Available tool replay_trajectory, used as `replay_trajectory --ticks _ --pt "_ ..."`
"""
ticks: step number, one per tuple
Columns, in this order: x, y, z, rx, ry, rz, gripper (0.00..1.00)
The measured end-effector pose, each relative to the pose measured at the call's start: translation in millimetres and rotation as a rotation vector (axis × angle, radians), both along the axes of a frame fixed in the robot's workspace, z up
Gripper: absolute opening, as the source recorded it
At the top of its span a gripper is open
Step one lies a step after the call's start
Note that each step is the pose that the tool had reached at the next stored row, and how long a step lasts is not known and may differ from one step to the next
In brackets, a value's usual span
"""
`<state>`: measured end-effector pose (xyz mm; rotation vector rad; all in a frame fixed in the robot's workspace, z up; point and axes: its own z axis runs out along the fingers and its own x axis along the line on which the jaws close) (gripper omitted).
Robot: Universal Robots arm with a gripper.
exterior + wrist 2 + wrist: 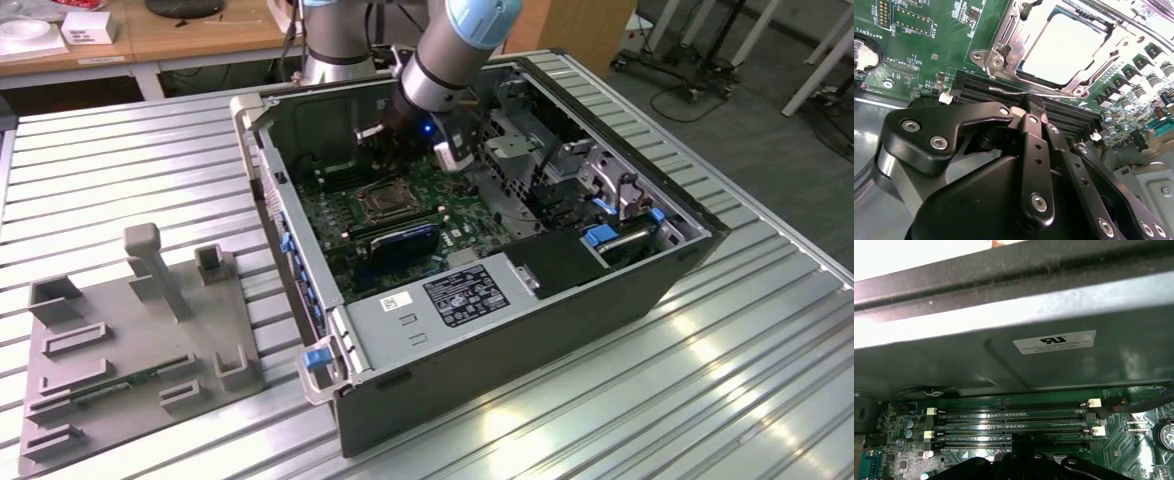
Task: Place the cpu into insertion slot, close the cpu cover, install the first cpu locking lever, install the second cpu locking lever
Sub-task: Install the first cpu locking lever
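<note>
One cpu (1064,50) under one cpu cover (1009,42); fingers (1033,135) closed together, beside four memory slots (1014,427)

— Where is there room?
— Straight up from the green board (331,200), where the case (534,370) is open.
— What is in the way?
— Case walls, a grey box (400,320), and long black slots (1014,427) right by the tool (1032,107).

1. You've got one robot arm (447,50) with one hand (1032,106).
2. One open computer case (534,330), on one ribbed metal counter (747,400).
3. One cpu (1066,47) and one cpu cover (1006,37) in the second wrist view.
4. Four long black memory slots (1011,427), side by side.
5. One coin battery (1165,436) on the board.
6. One grey fixture tray (134,370) beside the case.
</note>
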<state>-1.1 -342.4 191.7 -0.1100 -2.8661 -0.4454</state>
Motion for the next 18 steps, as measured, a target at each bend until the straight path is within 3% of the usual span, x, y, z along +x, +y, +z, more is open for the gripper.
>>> replay_trajectory --ticks 18 --pt "0.6 -0.1 -6.5 -0.0002 0.0001 0.000 0.11"
